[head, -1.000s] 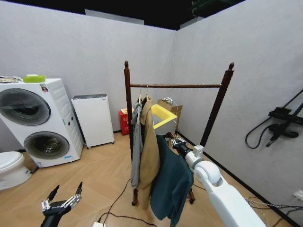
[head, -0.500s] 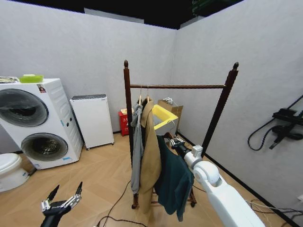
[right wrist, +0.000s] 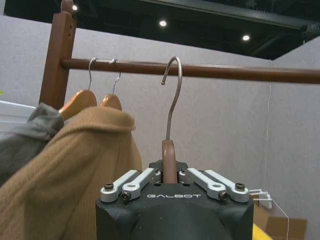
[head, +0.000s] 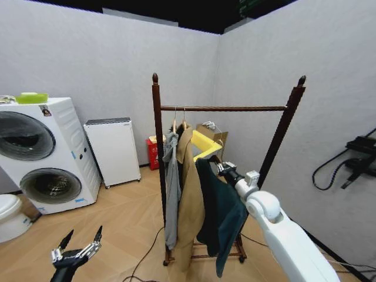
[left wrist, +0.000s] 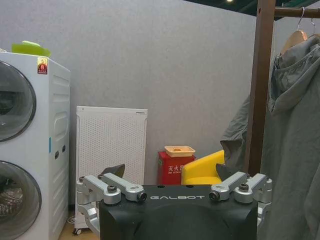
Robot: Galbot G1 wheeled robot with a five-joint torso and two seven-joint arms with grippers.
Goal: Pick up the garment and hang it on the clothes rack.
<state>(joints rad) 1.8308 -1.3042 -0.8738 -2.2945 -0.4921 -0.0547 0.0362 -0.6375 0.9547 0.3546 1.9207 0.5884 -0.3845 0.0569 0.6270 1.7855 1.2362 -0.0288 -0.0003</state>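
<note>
Teal garment (head: pixel 218 218) was carried on hanger (right wrist: pixel 169 165), clenched by right gripper (head: pixel 225 171) below rack (head: pixel 223 108) rail. Hook (right wrist: pixel 172 90) seemed not yet over rail; could be missed, garment dropped. Left gripper (head: pixel 75 247) was kept low, spread.

The right arm is covered with smooth white shells, with a rounded joint near the wrist. Each hand, the left hand (left wrist: pixel 176 192) and the right hand (right wrist: pixel 169 181), is built from a black body marked "GALBOT" and silver metal finger links fixed by dark screws.
</note>
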